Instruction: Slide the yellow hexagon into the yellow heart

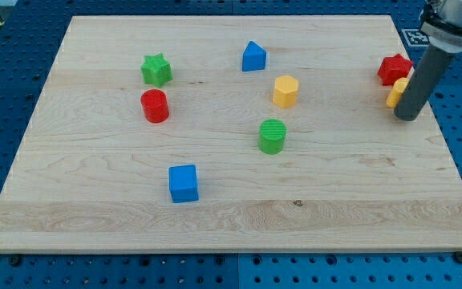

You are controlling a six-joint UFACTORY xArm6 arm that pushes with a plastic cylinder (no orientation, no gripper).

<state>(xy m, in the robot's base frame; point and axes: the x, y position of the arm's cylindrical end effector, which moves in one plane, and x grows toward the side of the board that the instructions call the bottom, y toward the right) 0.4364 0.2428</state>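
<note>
My tip (a bare rod) touches the yellow heart; the yellow hexagon lies well left.

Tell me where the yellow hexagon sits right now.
The yellow hexagon stands right of centre in the view's upper half, below-right of the blue block and above the green cylinder.
</note>
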